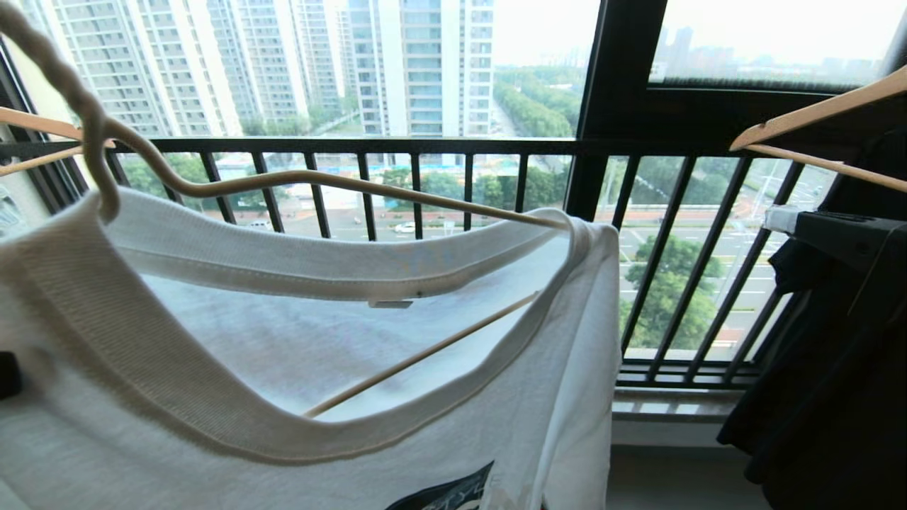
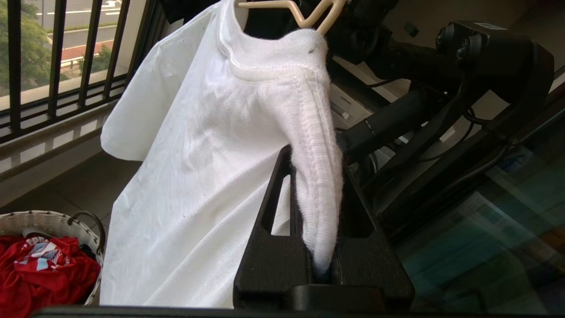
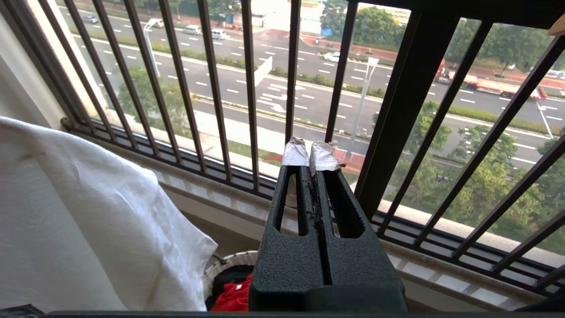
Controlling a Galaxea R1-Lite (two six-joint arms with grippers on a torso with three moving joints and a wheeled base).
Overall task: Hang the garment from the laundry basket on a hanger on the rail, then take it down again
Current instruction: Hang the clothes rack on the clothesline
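The left hand [image 2: 318, 260] was clamped on the ribbed collar of the garment [image 2: 190, 176], which hung on the hanger [image 2: 304, 15] above that hand, the laundry basket [image 2: 48, 223] lay below, and the right hand [image 3: 310, 159] was closed and empty beside the shirt.

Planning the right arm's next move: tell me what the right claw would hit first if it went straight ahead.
The right claw, shut and empty, points at the black window railing; it would likely meet those bars first, though the depth is unclear.
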